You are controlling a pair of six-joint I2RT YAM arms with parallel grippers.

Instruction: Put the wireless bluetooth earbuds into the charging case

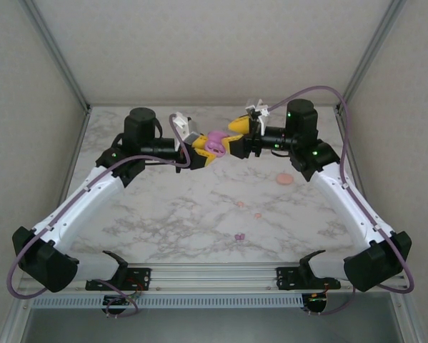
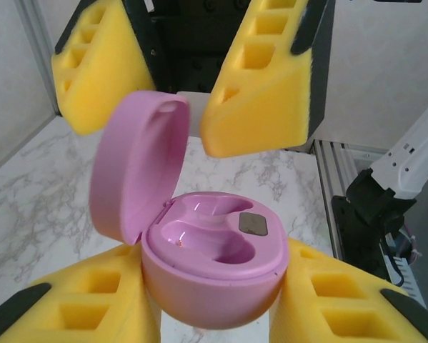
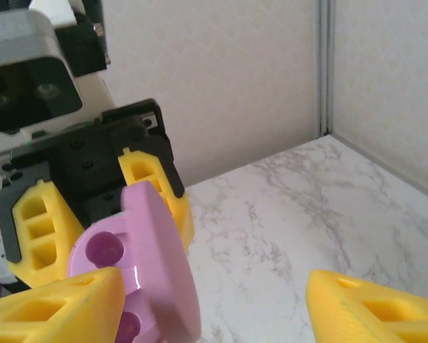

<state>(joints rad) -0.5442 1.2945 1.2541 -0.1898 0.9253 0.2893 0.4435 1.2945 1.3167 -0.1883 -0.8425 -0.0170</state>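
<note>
A pink charging case hangs above the back middle of the table with its lid swung up; both wells are empty. My left gripper is shut on the case's base, yellow foam fingers on either side. My right gripper is open, one finger beside the lid, the other well apart. In the top view the two grippers meet at the case. Two peach-pink earbuds and two purple ones lie on the marble.
A peach-pink round case lies on the table right of centre. Pale walls with metal posts enclose the sides and back. The arms' mounting rail runs along the near edge.
</note>
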